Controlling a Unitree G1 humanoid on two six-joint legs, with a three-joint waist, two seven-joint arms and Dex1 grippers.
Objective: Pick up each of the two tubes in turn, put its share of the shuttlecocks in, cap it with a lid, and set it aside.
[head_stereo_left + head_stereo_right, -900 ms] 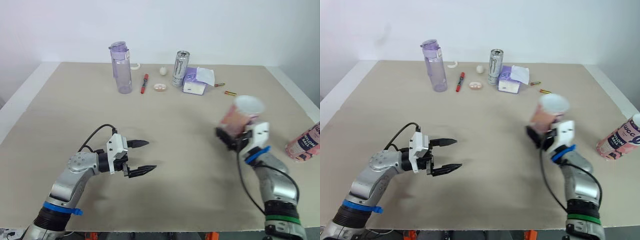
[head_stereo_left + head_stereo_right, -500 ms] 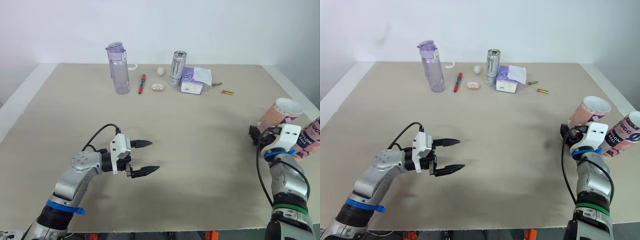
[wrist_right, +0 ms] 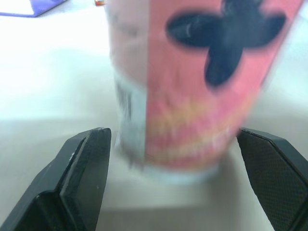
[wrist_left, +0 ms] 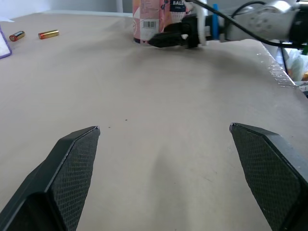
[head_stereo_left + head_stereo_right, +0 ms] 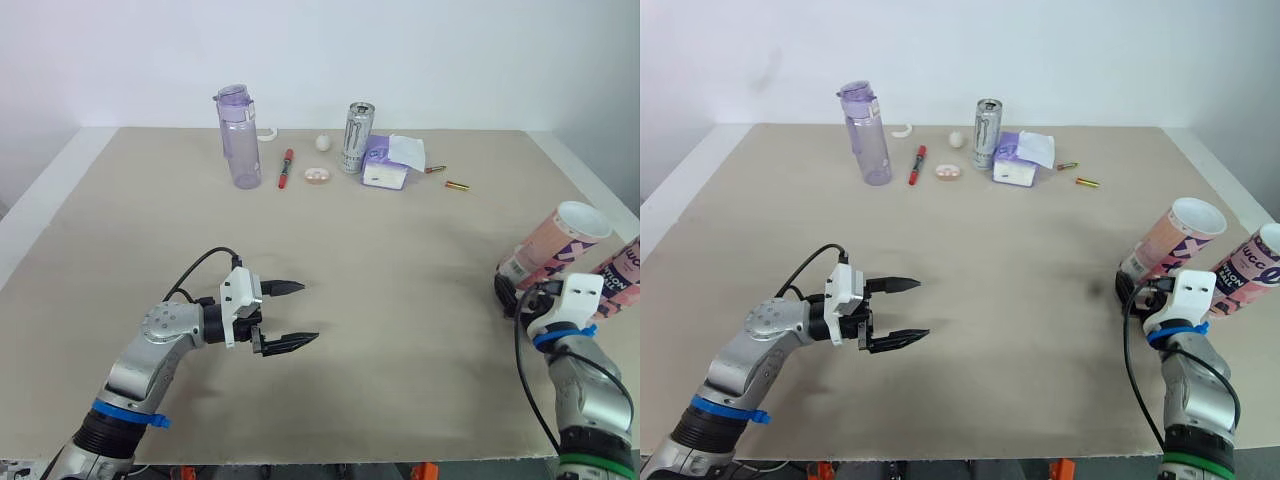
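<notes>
My right fingers [image 5: 1137, 290] are spread around the base of the tilted tube [image 5: 1171, 238] near the counter's [image 5: 1020, 260] right edge, just beside the other tube [image 5: 1246, 262], while my left fingers [image 5: 920, 309] hang spread above the counter.

- The beige table [image 5: 400, 300] carries everything.
- One tube [image 5: 553, 245] has its base on the table right at the right gripper [image 3: 171, 137].
- A second tube [image 5: 622, 275] is just beside the first, off that gripper's right, at the table's edge.
- Well ahead of the left gripper [image 5: 307, 312], near the far edge, are a bottle [image 5: 240, 135], a white hook [image 5: 266, 133], a pen [image 5: 286, 167], a small round piece [image 5: 318, 176], a ball [image 5: 323, 143], a can [image 5: 357, 137] and a tissue pack [image 5: 392, 163].
- Two batteries [image 5: 458, 185] lie well ahead of the right gripper, apart from each other, beside the pack.
</notes>
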